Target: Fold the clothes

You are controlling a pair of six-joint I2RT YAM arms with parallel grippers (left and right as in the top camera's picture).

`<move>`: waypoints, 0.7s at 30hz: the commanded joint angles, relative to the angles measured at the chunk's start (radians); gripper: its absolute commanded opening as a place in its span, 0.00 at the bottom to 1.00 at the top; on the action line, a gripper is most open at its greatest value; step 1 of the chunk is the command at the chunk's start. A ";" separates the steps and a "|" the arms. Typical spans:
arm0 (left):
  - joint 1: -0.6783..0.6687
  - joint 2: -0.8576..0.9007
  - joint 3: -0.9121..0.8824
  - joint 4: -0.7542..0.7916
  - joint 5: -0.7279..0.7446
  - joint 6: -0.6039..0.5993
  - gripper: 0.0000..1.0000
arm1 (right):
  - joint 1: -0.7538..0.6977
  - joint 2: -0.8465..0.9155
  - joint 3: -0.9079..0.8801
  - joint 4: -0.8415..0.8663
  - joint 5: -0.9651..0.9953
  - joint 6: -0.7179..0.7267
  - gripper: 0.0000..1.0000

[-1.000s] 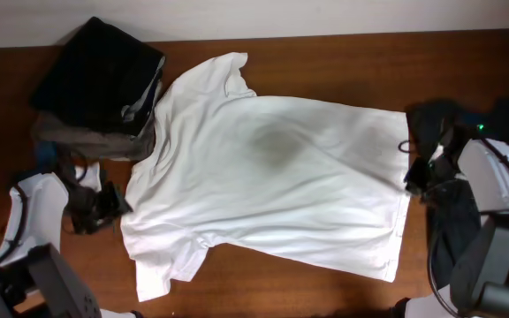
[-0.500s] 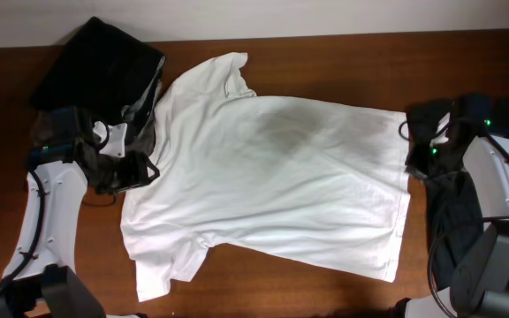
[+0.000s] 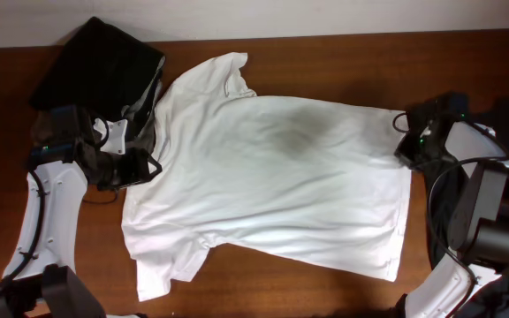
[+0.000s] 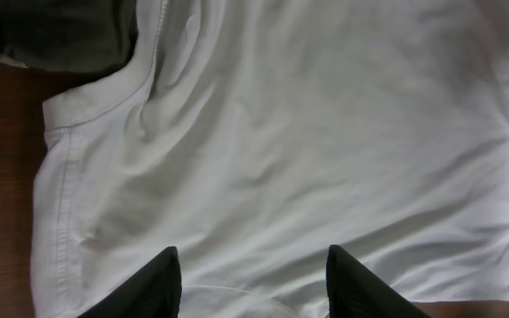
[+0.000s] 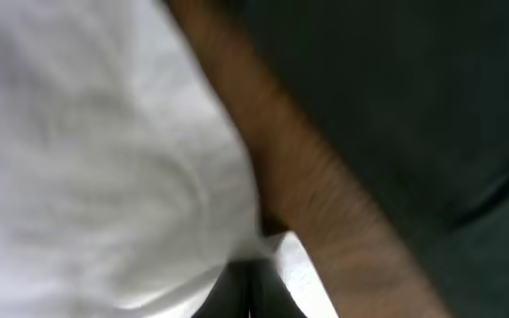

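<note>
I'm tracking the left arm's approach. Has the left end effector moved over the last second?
Yes. The left end effector moved up-frame and rightward in the overhead view, closer to the dark pile, and now hovers above the shirt's collar edge.

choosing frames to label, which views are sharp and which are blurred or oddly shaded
overhead: sharp, even light, a grey shaded patch mid white shirt; left wrist: in focus, creases clear, left end effector dark at the bottom; right wrist: badly blurred, shirt, brown table and a dark mass smear together

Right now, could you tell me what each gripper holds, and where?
Right gripper pinches the white shirt at its hem corner; left gripper stands open above it, holding nothing.
</note>
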 commanded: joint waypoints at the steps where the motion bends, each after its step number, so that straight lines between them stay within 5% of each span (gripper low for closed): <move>1: 0.000 -0.009 0.004 0.005 0.016 0.009 0.53 | -0.082 0.136 -0.027 0.040 0.257 0.038 0.04; 3: 0.000 -0.009 0.004 0.005 0.016 0.009 0.68 | -0.126 0.136 0.010 0.029 0.247 0.037 0.04; 8: 0.000 -0.009 0.004 0.007 0.016 0.010 0.79 | -0.169 0.121 0.159 -0.056 -0.109 -0.164 0.13; 11: -0.017 -0.003 0.002 0.005 0.015 0.097 0.73 | -0.167 0.039 0.212 -0.107 -0.268 -0.185 0.16; 14: -0.084 0.048 -0.009 0.050 -0.089 0.117 0.40 | -0.157 -0.095 0.218 -0.139 -0.396 -0.185 0.17; 18: -0.152 0.235 -0.014 0.169 -0.186 0.118 0.48 | -0.074 -0.282 0.218 -0.261 -0.414 -0.185 0.19; 21: -0.158 0.345 -0.014 0.281 -0.206 0.117 0.41 | -0.002 -0.339 0.218 -0.334 -0.413 -0.192 0.19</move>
